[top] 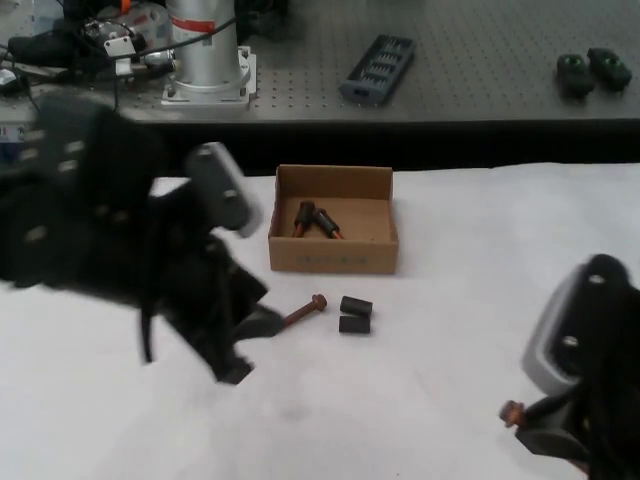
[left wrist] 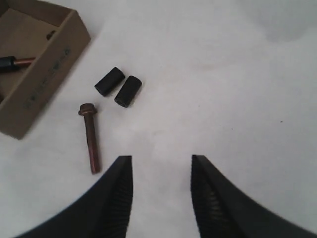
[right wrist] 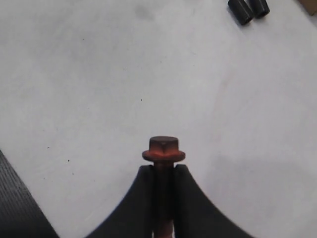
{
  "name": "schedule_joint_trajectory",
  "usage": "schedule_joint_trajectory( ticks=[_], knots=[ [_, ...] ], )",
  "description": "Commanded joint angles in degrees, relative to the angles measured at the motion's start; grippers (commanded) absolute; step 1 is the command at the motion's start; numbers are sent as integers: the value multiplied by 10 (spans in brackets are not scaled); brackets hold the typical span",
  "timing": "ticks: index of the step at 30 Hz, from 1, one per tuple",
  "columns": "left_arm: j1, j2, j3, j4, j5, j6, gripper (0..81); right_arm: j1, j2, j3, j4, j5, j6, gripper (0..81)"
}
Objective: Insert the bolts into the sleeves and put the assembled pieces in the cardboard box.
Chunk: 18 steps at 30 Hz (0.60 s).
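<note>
The right end effector (right wrist: 163, 173) is clenched on a copper-coloured metal bolt with a flanged hex head (right wrist: 164, 148). Its two black fingers press the shank from either side, and the head stands out just past the fingertips. In the high view this end effector (top: 535, 425) sits at the near right corner of the white-covered bench (top: 440, 380). The held bolt (top: 512, 410) points toward the middle of the bench, well apart from the other parts.

The left end effector (left wrist: 161, 193) is released. Its ribbed black fingers (left wrist: 119, 198) are spread apart with white cover showing between them. It hovers over the left middle of the bench (top: 245, 345). Just beside one fingertip lies a second copper-coloured bolt (left wrist: 90, 136), loose and flat on the bench, with its head pointing away from the end effector. Near that head are two short black cylindrical sleeves (left wrist: 128, 90), lying on their sides just beside each other.

Just beyond the sleeves stands the open brown cardboard box (top: 333, 262). It holds two assembled pieces (top: 305, 217), black sleeves with copper bolt ends showing, lying close together in the left half of the box.

Behind the white cover runs a grey perforated table (top: 470, 60). It carries a silver post on a square base (top: 205, 50) and a black slotted tray (top: 378, 65).
</note>
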Motion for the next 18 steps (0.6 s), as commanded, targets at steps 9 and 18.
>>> schedule_joint_trajectory(
  ticks=[9,18],
  knots=[
    [-66,182,-180,20,1,92,288,-3,-24,-1,-6,-23,8,19],
    [-75,265,-265,94,-41,162,288,-3,-24,-1,-6,-42,8,19]
  ],
)
